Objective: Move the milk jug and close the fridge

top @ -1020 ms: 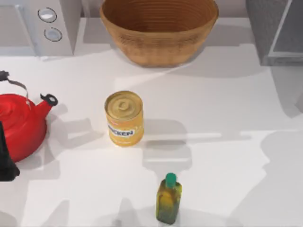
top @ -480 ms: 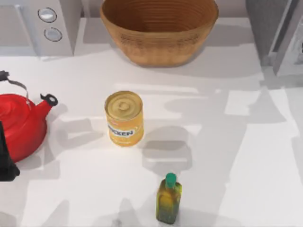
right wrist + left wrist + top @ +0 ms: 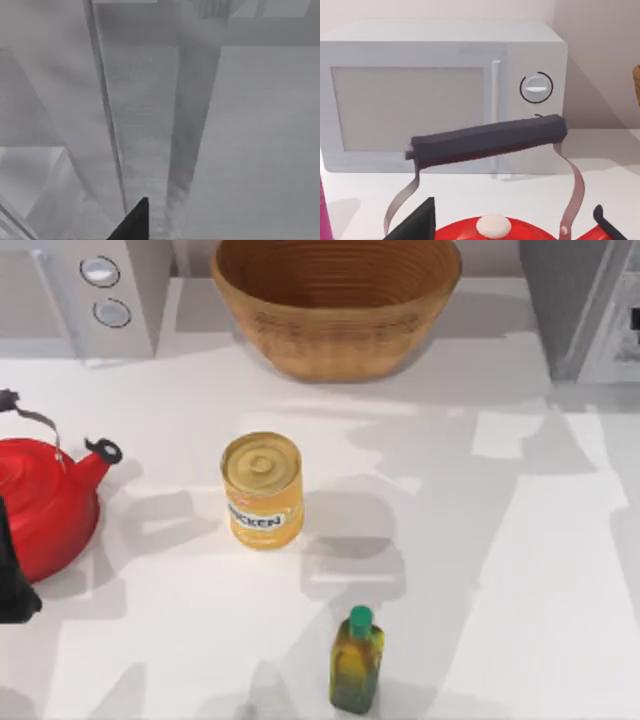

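The fridge (image 3: 558, 290) stands at the table's far right corner, a grey cabinet. Its light-grey door (image 3: 612, 345) lies close against the front. A dark part of my right arm (image 3: 635, 320) shows at the top view's right edge, beside that door. The right wrist view looks at grey fridge panels (image 3: 250, 130) from very near. The milk jug is out of view. My left arm (image 3: 12, 575) is parked at the left edge, next to the red kettle (image 3: 45, 500).
A yellow can (image 3: 262, 490) stands mid-table, with a green-capped yellowish bottle (image 3: 357, 660) in front of it. A wicker basket (image 3: 335, 305) sits at the back centre. A grey appliance with two knobs (image 3: 105, 290) is at the back left. The kettle's black handle (image 3: 485, 142) is near my left wrist.
The fridge door has swung in toward the cabinet, and the shadows on the right half of the table have shifted. The left arm and the table's objects have not moved.
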Controlling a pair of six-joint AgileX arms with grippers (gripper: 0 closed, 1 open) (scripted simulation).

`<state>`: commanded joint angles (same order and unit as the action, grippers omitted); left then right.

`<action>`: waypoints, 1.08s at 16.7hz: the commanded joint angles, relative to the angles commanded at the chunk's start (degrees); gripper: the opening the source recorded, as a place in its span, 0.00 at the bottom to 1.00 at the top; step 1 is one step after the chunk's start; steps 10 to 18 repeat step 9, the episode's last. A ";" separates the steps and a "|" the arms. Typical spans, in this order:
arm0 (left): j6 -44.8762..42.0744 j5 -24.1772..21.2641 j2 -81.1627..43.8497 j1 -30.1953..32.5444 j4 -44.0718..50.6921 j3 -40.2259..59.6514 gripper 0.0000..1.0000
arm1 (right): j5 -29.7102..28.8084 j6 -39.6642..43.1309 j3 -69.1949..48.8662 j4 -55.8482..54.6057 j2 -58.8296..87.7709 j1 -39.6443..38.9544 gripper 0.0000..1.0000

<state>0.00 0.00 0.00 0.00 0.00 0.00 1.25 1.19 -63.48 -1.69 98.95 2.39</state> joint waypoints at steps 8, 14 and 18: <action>0.00 0.00 0.00 0.00 0.00 0.00 1.00 | -0.26 -0.23 -18.84 3.98 14.45 -0.12 1.00; 0.00 0.00 0.00 0.00 0.00 0.00 1.00 | -0.26 -0.22 -19.07 4.01 14.65 -0.12 1.00; 0.00 0.00 0.00 0.00 0.00 0.00 1.00 | -0.26 -0.22 -19.07 4.01 14.65 -0.12 1.00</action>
